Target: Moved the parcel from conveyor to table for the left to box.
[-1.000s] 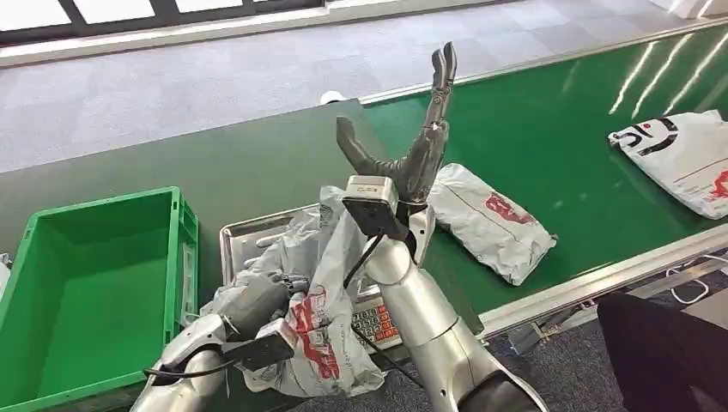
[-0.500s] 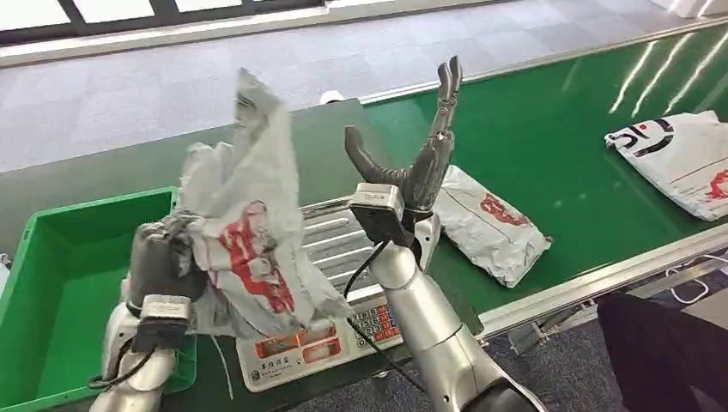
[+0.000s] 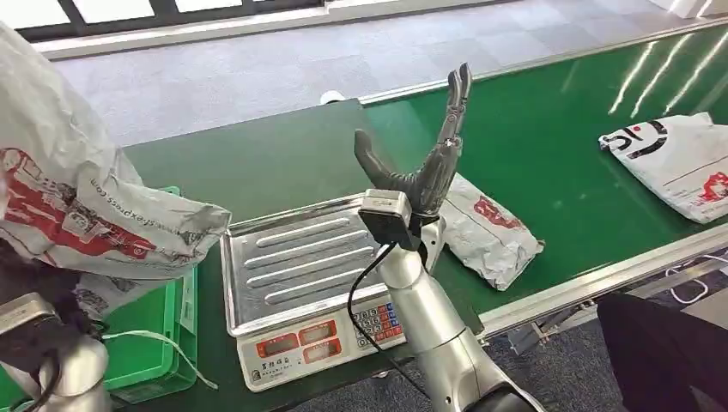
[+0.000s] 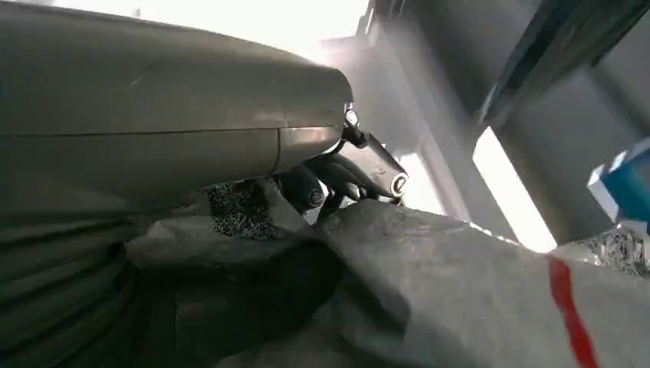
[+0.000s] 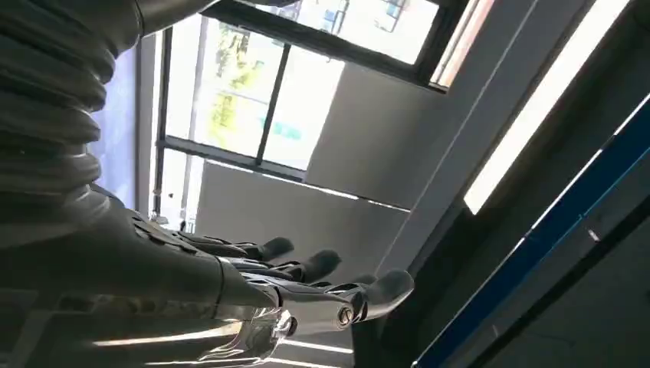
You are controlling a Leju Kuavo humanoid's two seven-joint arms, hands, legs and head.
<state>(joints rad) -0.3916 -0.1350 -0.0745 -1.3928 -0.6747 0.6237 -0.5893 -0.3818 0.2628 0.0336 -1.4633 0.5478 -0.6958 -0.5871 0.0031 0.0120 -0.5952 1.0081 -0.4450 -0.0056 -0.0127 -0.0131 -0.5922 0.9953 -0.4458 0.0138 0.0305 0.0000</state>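
Boxing step: parcel over the bin.
Your left hand (image 3: 39,292), seemingly gripping the parcel (image 3: 77,206), needs lowering into the green bin (image 3: 163,343); right hand (image 3: 429,163) fingers spread, empty.

A: Right hand (image 3: 427,163)?
B: Raised, fingers (image 5: 306,268) spread, palm empty.
A: Left hand (image 4: 337,172)?
B: Lifted at the near left, fingers closed on the parcel (image 3: 77,206) (mostly hidden behind it).
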